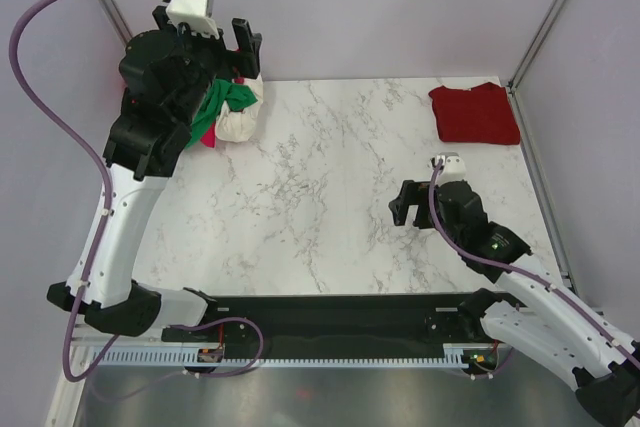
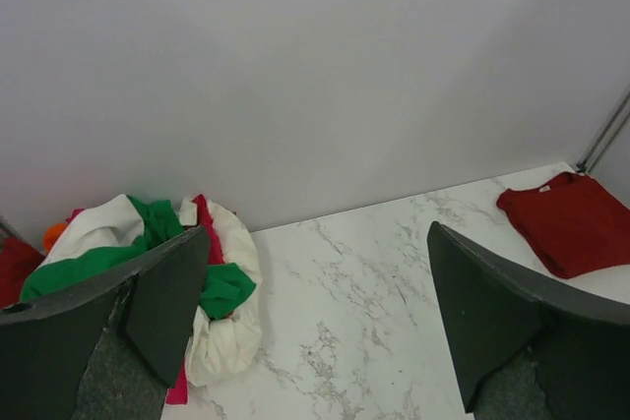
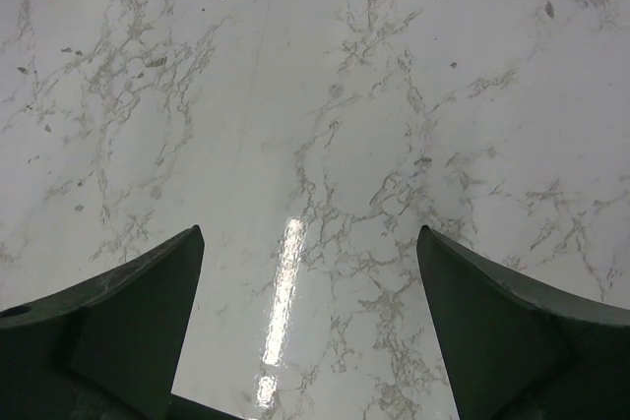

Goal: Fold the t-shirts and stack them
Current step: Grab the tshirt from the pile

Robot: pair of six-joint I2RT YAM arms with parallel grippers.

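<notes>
The left gripper (image 2: 317, 231) hangs, jaws wide apart, high up and well away from the crumpled heap (image 1: 235, 117) of green, cream-white and pinkish t-shirts in the table's (image 1: 330, 207) far-left corner. The arm hides part of it, perhaps more cloth. The right gripper (image 3: 310, 233), spread and empty, hovers over the marble. A folded dark red t-shirt (image 1: 475, 112) lies far right.

A green t-shirt (image 1: 228, 99), cream t-shirt (image 1: 240, 125), dark red t-shirt (image 1: 477, 113); grey-veined white table (image 1: 330, 197).

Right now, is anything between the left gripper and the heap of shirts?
Nothing visible. The open left gripper hangs high up and well away from the heap of shirts with only air between; the folded red shirt lies far right.
</notes>
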